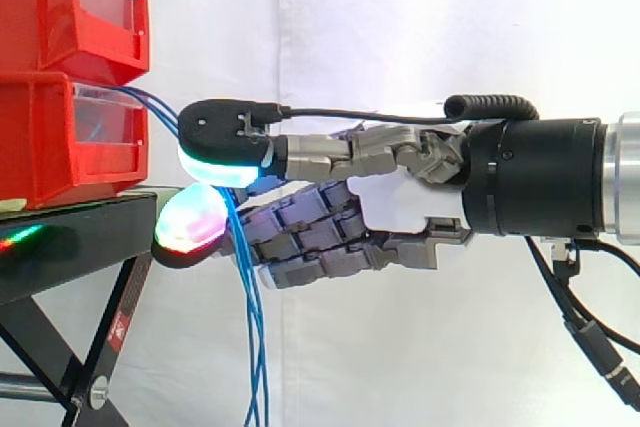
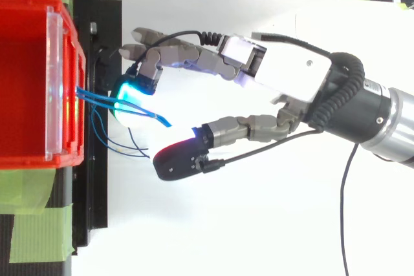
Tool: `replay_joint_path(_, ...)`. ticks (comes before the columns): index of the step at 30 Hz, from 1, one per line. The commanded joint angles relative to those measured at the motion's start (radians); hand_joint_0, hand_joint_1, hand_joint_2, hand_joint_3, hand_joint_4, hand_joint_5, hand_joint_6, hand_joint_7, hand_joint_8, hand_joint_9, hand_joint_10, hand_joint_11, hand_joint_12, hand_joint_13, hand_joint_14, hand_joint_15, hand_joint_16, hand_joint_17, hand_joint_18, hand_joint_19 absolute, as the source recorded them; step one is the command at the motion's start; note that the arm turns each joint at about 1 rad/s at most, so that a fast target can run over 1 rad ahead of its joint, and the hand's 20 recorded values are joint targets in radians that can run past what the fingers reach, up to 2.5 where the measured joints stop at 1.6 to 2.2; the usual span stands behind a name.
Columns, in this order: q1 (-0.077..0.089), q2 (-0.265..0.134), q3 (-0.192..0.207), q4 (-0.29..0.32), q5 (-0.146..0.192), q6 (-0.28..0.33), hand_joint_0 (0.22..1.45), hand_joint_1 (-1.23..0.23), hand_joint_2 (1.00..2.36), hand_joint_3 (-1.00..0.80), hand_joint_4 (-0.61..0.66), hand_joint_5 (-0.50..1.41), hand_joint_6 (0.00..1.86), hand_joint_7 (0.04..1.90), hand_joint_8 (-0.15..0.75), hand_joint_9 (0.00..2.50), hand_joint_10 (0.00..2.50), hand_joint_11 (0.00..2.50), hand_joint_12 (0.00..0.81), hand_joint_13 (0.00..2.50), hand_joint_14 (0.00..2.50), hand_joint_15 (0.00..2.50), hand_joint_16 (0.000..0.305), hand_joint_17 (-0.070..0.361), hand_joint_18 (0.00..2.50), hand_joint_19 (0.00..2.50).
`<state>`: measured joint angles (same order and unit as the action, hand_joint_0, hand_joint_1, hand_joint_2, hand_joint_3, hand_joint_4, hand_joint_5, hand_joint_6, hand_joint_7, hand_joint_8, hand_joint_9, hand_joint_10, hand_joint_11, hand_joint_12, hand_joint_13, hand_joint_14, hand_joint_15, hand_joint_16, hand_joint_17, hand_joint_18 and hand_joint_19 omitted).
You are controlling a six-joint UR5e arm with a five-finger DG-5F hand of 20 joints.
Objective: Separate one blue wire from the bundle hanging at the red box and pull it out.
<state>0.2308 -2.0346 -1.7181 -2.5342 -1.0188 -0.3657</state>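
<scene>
A bundle of thin blue wires [image 1: 247, 327] leaves the lower red box [image 1: 70, 137] and hangs down past the edge of the black stand [image 1: 80, 237]. From the right my hand [image 1: 400, 202] reaches level to the box front. A cyan-white fingertip [image 1: 222, 167] is above the wires and a red-green pad [image 1: 192, 222] is just below it. From above, the blue wires [image 2: 97, 97] run out of the red box [image 2: 26, 82] and lie across a cyan fingertip [image 2: 131, 98]. The other pad [image 2: 178, 159] of my hand [image 2: 291, 69] stands well apart, so nothing is pinched.
A second red bin [image 1: 80, 7] is stacked on the lower one. The black stand has slanted legs [image 1: 110, 347] under it. Green tape [image 2: 39, 231] marks the stand beside the box. A white curtain hangs behind, with free room to the right of the stand.
</scene>
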Motion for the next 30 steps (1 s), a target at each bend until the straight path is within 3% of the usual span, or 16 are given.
replay_joint_path(1, -0.008, 0.001, 0.000, -0.012, -0.018, 0.007, 0.57, -0.60, 1.00, -0.50, 0.30, -0.18, 0.50, 1.02, 0.280, 0.29, 0.00, 0.08, 0.317, 0.06, 0.00, 0.06, 0.051, 0.114, 0.00, 0.20)
replay_joint_path(11, -0.011, 0.013, 0.000, -0.018, -0.041, 0.001, 0.57, -0.59, 1.00, -0.50, 0.30, -0.17, 0.50, 1.03, 0.282, 0.31, 0.00, 0.09, 0.321, 0.08, 0.00, 0.08, 0.050, 0.113, 0.00, 0.22)
replay_joint_path(30, -0.018, 0.034, 0.002, -0.020, -0.041, -0.058, 0.61, -0.61, 1.01, -0.43, 0.28, -0.16, 0.50, 1.10, 0.282, 0.33, 0.00, 0.11, 0.321, 0.11, 0.00, 0.09, 0.049, 0.110, 0.00, 0.24)
